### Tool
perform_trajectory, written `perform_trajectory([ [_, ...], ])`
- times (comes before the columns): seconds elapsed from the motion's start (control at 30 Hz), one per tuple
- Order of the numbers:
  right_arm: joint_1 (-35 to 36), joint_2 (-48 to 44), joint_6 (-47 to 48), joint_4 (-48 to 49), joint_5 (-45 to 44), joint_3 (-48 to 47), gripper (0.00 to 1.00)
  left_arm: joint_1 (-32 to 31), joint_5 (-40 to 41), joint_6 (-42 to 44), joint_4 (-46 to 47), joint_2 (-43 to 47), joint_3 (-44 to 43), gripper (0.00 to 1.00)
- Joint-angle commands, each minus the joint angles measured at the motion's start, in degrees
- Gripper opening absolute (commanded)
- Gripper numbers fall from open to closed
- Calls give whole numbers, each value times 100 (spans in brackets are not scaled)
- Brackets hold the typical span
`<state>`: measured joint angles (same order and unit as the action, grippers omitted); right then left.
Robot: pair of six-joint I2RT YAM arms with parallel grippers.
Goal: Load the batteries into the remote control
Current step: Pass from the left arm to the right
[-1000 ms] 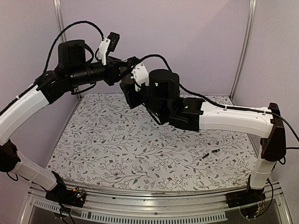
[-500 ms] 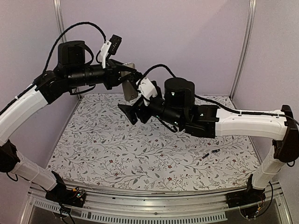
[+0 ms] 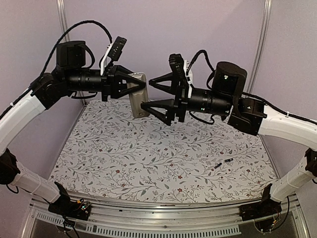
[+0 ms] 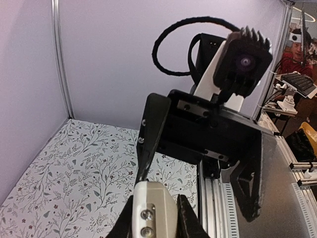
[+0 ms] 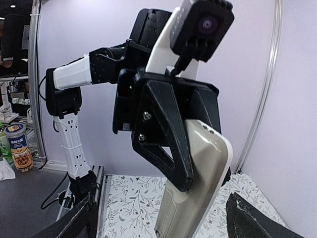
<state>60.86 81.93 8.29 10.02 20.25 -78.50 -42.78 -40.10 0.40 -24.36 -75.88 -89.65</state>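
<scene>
Floral tabletop (image 3: 148, 158) — L claw (image 3: 140, 88) tight on remote control (image 3: 140, 107), R claw (image 3: 147, 92) wide open

Surface (image 3: 148, 163): white cloth printed with grey leafy sprigs and small red flowers, lying flat.
Walls (image 3: 218, 29): plain lilac panels, behind and on both sides.
Posts (image 3: 261, 44): silver metal uprights at the back corners.
Front rail (image 3: 163, 220): slotted aluminium strip along the near edge.
Canister (image 5: 21, 147): labelled tin, upright on a dark bench outside the enclosure.

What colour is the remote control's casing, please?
Creamy off-white; the remote control shows best in the right wrist view.
</scene>
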Motion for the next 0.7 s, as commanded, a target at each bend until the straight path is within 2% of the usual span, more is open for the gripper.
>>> perform_trajectory([
  [0.0,-4,312,-260,-333,438,-229,84,-81,-341,34,-179,2,-125,0],
  [0.23,-48,642,-442,-518,533,-544,62,-138,-538,107,-346,-35,-116,0],
  [0.5,-207,1002,-1016,-605,936,-770,5,-160,-415,-11,-335,-81,-111,0],
  [0.53,-239,1016,-1117,-606,935,-745,2,-154,-317,-21,-314,-77,-107,5],
  [0.57,-273,1013,-1185,-602,918,-700,0,-152,-154,-137,-290,-81,-102,26],
  [0.63,-373,1001,-1372,-604,855,-557,0,-94,206,-276,-194,-61,-90,80],
  [0.67,-430,964,-1542,-606,811,-450,0,-42,395,-330,-139,-47,-83,97],
])
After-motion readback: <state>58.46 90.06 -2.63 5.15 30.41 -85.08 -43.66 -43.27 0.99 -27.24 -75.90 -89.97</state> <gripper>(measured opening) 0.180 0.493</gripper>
